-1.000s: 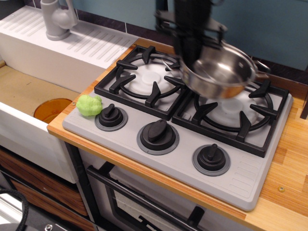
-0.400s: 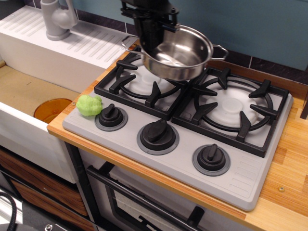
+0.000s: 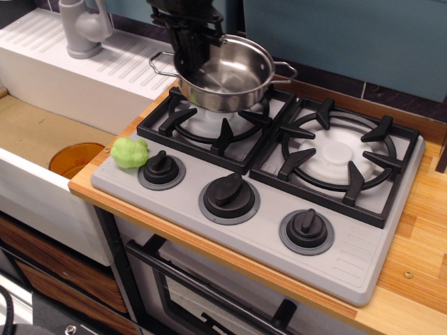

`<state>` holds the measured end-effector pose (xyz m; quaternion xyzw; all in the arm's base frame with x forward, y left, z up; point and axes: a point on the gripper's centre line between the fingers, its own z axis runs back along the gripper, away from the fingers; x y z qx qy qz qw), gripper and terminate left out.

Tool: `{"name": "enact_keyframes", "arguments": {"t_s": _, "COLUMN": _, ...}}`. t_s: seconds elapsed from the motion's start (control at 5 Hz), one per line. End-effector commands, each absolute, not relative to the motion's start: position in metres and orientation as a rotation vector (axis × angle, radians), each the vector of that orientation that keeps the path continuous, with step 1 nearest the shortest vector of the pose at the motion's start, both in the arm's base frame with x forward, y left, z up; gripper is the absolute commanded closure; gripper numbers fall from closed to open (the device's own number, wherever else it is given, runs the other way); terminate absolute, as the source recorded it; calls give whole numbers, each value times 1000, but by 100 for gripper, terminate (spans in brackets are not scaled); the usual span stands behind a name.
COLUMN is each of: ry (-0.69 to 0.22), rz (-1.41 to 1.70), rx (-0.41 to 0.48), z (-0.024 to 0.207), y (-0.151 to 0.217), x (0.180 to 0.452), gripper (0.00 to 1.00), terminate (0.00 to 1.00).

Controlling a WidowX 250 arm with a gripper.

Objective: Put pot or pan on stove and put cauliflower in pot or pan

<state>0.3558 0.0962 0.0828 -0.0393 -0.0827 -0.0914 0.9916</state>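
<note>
Observation.image view: black end effector (image 3: 190, 50) clamped on the left rim of the steel pan (image 3: 227, 73), held over the stove's (image 3: 279, 181) rear-left burner; green cauliflower (image 3: 130, 153) lies on the stove's front-left corner beside a knob (image 3: 161, 169), worktop (image 3: 412, 279) beneath.

No readable text, label, brand or number shows anywhere. The three black round knobs (image 3: 230, 191) on the grey two-burner cooktop (image 3: 353, 259) carry no legible markings.
</note>
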Motion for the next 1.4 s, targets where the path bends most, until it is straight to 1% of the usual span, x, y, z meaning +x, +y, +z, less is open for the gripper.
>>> {"name": "enact_keyframes", "arguments": {"t_s": 0.0, "ry": -243, "rz": -198, "rx": -73, "z": 89, "y": 108, "x": 367, "gripper": 100, "terminate": 0}}
{"name": "enact_keyframes", "arguments": {"t_s": 0.2, "ry": -246, "rz": -197, "rx": -80, "z": 88, "y": 106, "x": 365, "gripper": 0, "terminate": 0}}
{"name": "enact_keyframes", "arguments": {"t_s": 0.4, "ry": -251, "rz": -193, "rx": -84, "z": 89, "y": 101, "x": 361, "gripper": 0, "terminate": 0}}
{"name": "enact_keyframes", "arguments": {"t_s": 0.8, "ry": -239, "rz": -182, "rx": -105, "z": 100, "y": 92, "x": 353, "gripper": 0, "terminate": 0}}
{"name": "enact_keyframes", "arguments": {"t_s": 1.0, "ry": -215, "rz": -175, "rx": -100, "z": 115, "y": 87, "x": 348, "gripper": 0, "terminate": 0}}
{"name": "enact_keyframes", "arguments": {"t_s": 1.2, "ry": -158, "rz": -157, "rx": -58, "z": 133, "y": 81, "x": 348, "gripper": 0, "terminate": 0}}
